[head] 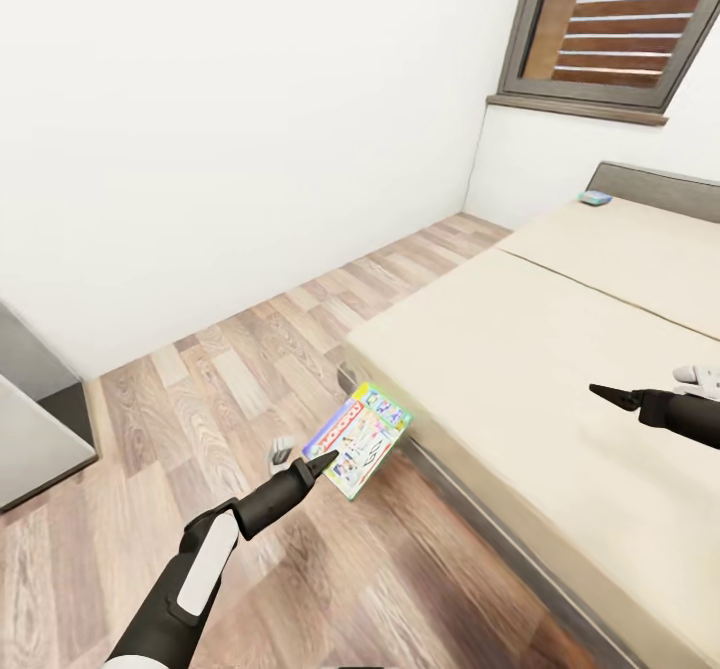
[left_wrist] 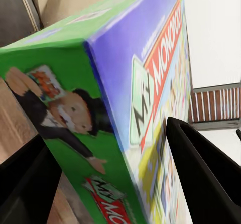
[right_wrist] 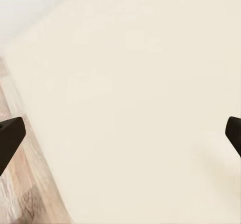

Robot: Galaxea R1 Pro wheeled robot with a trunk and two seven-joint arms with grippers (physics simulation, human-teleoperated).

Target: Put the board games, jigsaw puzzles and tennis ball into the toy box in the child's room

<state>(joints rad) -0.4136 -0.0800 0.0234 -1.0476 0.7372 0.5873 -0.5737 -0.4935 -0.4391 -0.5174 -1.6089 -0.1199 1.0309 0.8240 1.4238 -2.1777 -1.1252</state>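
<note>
Head view. The left gripper reaches forward over the wood-plank floor, its dark tip meeting the near edge of a board game (Monopoly cover, green, blue and red print). The box is held tilted in the air by the gripper, beside the bed's near corner; whether it touches the bed frame cannot be told. The bed lies to the right of this gripper, w/ a beige mattress and grey headboard. A second small blue-toned flat item rests on the mattress near the headboard, too small to identify. The right gripper hovers above the mattress, well apart from the box; from this angle its fingers overlap, so its opening cannot be told here. A dark-framed window is on the far wall.

Left wrist view. Both fingers bracket the board game, one on each side of the box (pinching it edge-on). The green side panel faces the camera; floor shows beneath.

Right wrist view. The right gripper has its fingertips spread wide, nothing between them. The mattress lies directly ahead, w/ floor off to one side.
</note>
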